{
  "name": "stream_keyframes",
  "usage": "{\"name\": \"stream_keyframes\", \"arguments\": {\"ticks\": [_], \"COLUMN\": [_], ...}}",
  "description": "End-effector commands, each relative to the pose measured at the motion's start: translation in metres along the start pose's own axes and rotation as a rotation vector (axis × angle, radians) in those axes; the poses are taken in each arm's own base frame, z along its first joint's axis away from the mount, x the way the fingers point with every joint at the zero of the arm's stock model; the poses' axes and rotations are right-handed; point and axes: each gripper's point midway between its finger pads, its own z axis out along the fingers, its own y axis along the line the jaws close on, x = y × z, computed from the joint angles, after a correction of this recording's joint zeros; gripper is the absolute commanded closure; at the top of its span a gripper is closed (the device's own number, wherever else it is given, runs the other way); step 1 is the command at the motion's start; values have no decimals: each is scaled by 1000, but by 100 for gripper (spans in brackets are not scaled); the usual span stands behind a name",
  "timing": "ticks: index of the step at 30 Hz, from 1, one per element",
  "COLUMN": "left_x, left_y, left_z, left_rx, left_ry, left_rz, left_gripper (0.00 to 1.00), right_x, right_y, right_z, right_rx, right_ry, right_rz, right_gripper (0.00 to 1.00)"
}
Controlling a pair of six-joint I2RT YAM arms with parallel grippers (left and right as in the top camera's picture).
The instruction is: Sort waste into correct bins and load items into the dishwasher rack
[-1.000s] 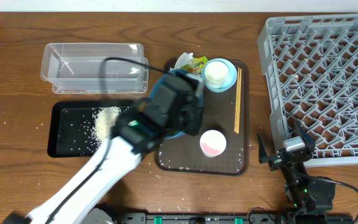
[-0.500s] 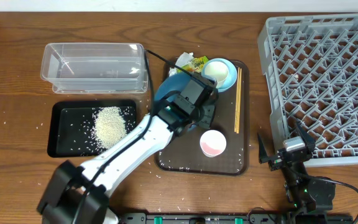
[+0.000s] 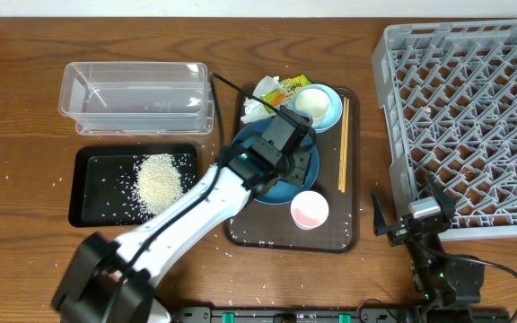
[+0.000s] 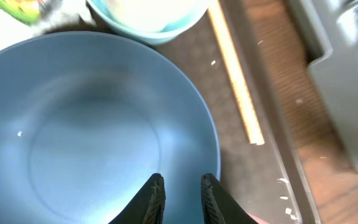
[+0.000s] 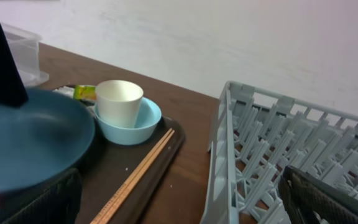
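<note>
The large blue bowl [image 3: 280, 190] lies flat on the brown serving tray [image 3: 330, 235]. My left gripper [image 3: 287, 160] hovers over its inner wall near the rim [image 4: 182, 186], jaws a narrow gap apart, nothing between them. The white cup [image 3: 311, 104] stands in the small light-blue bowl [image 3: 330, 115]. The pink cup [image 3: 310, 209] and the chopsticks [image 3: 343, 144] are on the same tray. The napkin [image 3: 257, 100] and the wrapper [image 3: 287, 90] lie at its far edge. Rice [image 3: 158, 179] is piled in the black tray [image 3: 92, 193]. My right gripper [image 3: 408, 208] stands open beside the rack [image 3: 474, 108].
The clear tub [image 3: 137, 97] stands behind the black tray. Stray rice grains dot the wood around both trays. The rack's near wall [image 5: 229, 143] rises just right of the chopsticks [image 5: 142, 174].
The blue bowl came down from a tilt to lie flat on the brown tray, uncovering the napkin. The left jaws have parted slightly. The right arm has not moved.
</note>
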Motion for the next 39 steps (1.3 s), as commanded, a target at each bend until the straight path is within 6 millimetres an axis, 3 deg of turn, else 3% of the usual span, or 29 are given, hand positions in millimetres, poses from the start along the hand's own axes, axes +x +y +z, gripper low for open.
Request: {"name": "stream_keyframes", "arguments": {"ticks": [1,4,8,13,15,16,19,24,29,33,36,39], "left_x": [-30,-44,-56,-45,-34,-27,-2,32,44,58,67,75], "left_y": [-12,-8,25,90,117,128,160,204,228,238,239,240], "left_z": [-50,-91,-147,-203,-222,-229,-248,-266,-270,-263,-254,-245], "left_rx": [49,62,30,-85,-149,-179,-286,-445,-457,-483,-484,-485], "left_ry": [-138,-229,-339,-424,-443,-446,-437,-415,-403,-337,-269,-208], "left_rz": [1,-15,-108,-325,-395,-427,-530,-687,-807,-863,-887,-907], "left_gripper": [77,77,76,58,38,33,27,21,20,13,13,12], "right_x": [-9,-20,-58,-73,-78,-81,-100,-128,-135,-141,-132,-103], "right_y": [11,57,120,124,118,114,99,87,91,87,77,62], "right_z": [-1,-11,-62,-72,-67,-64,-61,-64,-55,-44,-35,-29], "right_rx": [-71,-349,-841,-915,-875,-849,-781,-738,-746,-732,-646,-501], "right_ry": [-42,-90,-197,-173,-171,-173,-235,-279,-65,110,291,566], "right_rz": [-9,84,197,342,407,442,527,558,522,440,390,310], "right_gripper": [1,1,1,1,1,1,1,1,1,1,1,1]}}
